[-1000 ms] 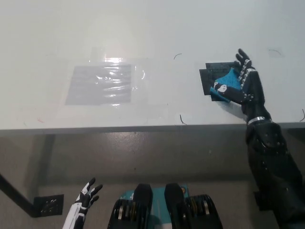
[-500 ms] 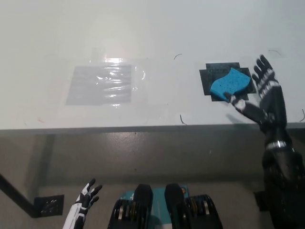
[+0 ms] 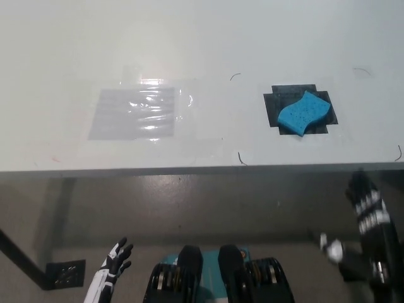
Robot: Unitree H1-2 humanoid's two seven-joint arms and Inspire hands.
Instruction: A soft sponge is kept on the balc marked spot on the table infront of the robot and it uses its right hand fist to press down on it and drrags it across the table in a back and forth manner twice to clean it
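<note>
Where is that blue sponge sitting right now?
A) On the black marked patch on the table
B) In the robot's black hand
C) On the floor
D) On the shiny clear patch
A: the blue sponge lies on the black marked patch, with the black right hand down below the table edge, away from it.

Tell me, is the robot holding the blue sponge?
No. The blue sponge lies alone on the black mark. Right hand and left hand hold nothing.
</note>
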